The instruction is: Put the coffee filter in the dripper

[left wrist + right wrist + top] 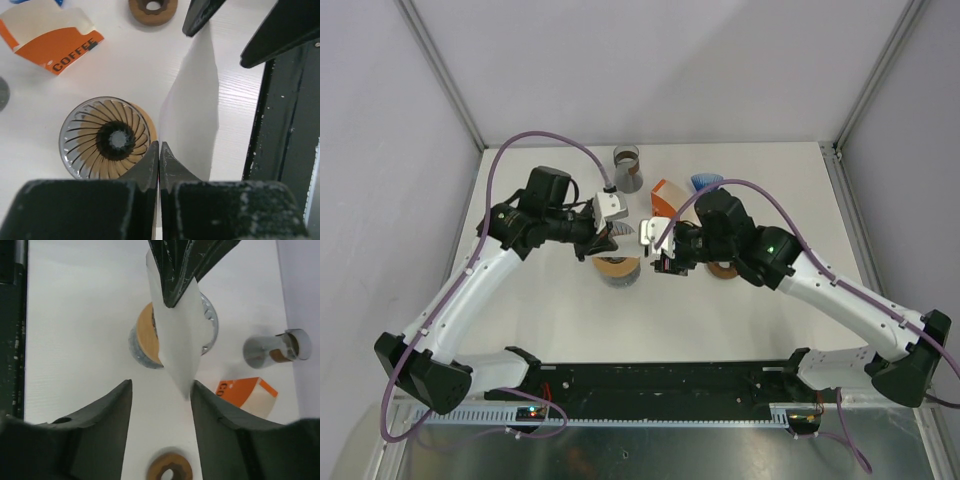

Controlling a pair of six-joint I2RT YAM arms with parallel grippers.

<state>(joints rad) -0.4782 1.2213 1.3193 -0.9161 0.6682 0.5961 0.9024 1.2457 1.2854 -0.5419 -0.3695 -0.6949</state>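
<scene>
The white paper coffee filter [192, 115] hangs in the air, pinched at one edge by my shut left gripper [159, 148]. It hangs just beside and above the dripper [110, 137], a ribbed glass cone on a wooden collar. In the right wrist view the filter [177, 340] points down over the dripper [142, 340]. Its tip reaches between the fingers of my open right gripper [161, 386], close to the right-hand one. From above, both grippers meet over the dripper [617, 270]: the left gripper [608, 241] and the right gripper [660, 256].
An orange and white coffee box [667, 195] lies behind the grippers. A brown wooden ring [723, 270] sits to the dripper's right. A grey cylinder [628, 168] and a blue object [705, 181] stand at the back edge.
</scene>
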